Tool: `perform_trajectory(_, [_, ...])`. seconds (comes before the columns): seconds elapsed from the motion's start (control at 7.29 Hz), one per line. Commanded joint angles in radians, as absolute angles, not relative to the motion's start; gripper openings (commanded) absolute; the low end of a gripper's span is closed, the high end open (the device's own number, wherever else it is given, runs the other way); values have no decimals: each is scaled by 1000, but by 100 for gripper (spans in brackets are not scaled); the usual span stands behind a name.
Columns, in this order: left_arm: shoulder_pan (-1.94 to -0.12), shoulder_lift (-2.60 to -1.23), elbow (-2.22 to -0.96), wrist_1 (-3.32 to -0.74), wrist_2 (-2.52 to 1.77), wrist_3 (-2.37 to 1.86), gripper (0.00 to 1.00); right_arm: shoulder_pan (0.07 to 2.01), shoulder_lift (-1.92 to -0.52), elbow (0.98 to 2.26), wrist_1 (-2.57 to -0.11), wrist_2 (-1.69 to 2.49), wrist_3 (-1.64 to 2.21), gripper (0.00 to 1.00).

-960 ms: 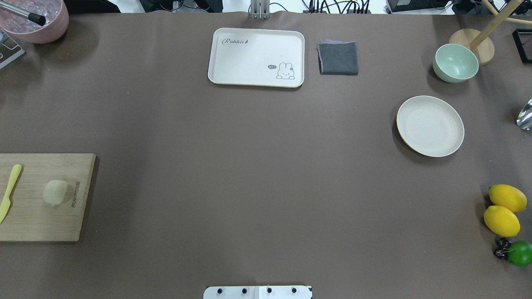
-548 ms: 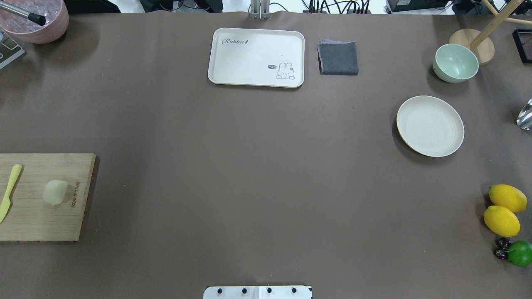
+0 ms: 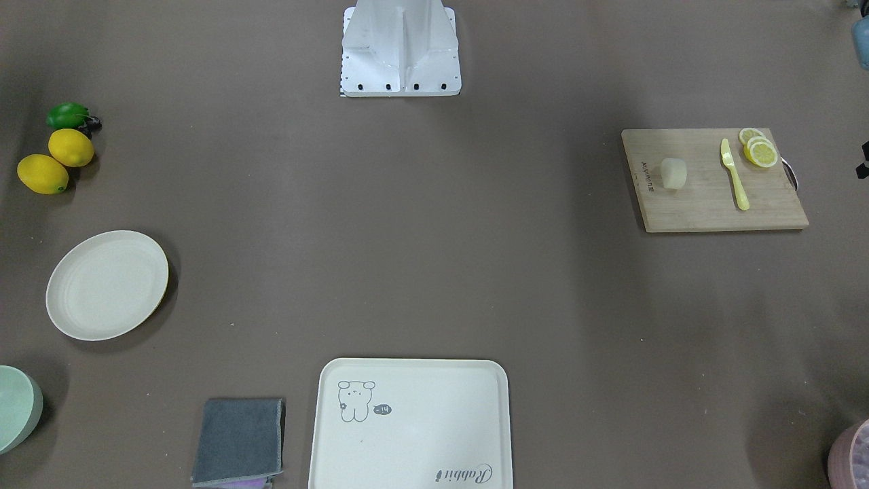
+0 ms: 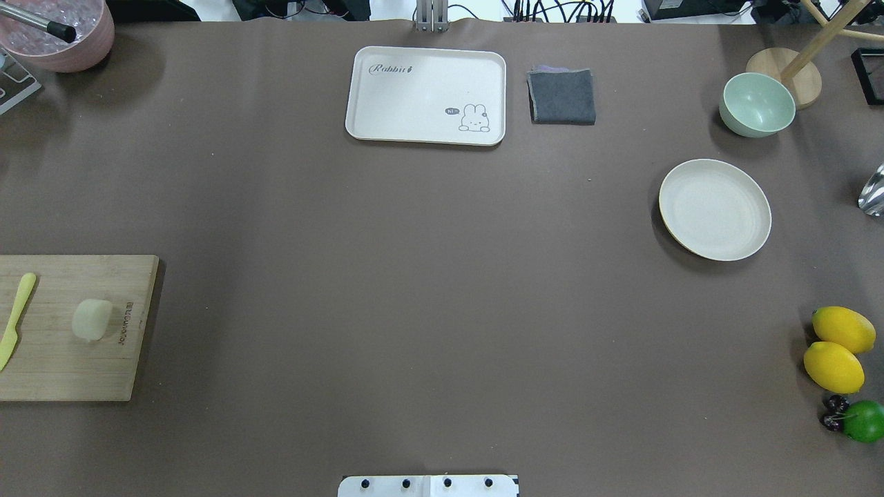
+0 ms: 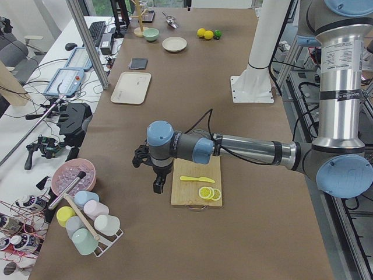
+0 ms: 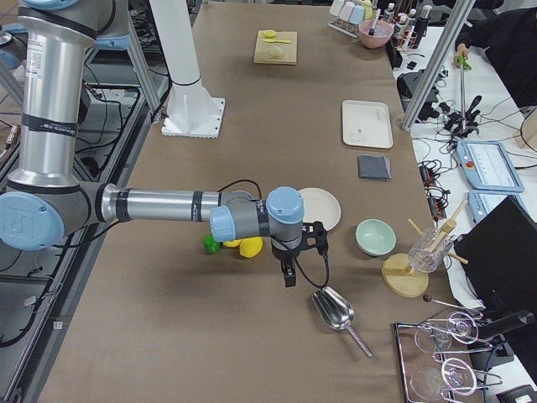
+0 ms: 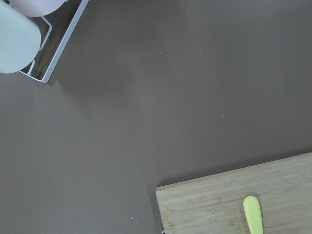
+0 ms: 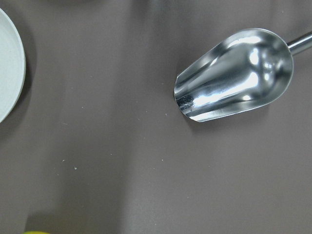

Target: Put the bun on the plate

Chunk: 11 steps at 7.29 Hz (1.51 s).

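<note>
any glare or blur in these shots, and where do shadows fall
Right wrist view: bright glare patches on the metal scoop. Overhead view: a soft shadow along the left edge of the plate. Left wrist view: even light, no glare on the cutting board.

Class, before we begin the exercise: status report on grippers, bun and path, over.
Left gripper, right gripper: jaws unreadable. Bun on cutting board, untouched. Plate bare, nothing between them.

Left arm (image 5: pixel 250 150), right arm (image 6: pixel 159 204): silver tubes, grey joints, light-blue round caps. Black cable looped at each wrist. Left gripper (image 5: pixel 157 185), right gripper (image 6: pixel 289 275) finished in black. Printed label, possibly maker's marking, seen on upright tube. White pedestal (image 3: pixel 400 41): four dark screws seen along base plate.
</note>
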State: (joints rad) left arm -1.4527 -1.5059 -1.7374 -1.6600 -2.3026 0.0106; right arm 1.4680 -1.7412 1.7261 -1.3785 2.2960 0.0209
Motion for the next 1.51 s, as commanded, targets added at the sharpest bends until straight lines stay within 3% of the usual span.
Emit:
perform_trajectory(0.0, [-1450,-1509,-1733,-1661,-2301,11,98,1468,-1744,1724,-1379,2344,28,100])
perform_trajectory(0.69, [-1445,-1505,-1735,-1661,-2301,9,98,1428,-1734,1706,-1252,2465,32,100])
perform_trajectory(1.23, [-1445,-1508,-1733,-1661,-2301,11,98,1281,-1535,1616,-1246,2454,254,97])
perform_trajectory(1.37, [-1445,-1506,-1733,-1661,-2302,11,98,1243,-1501,1591,-1246,2445,259,90])
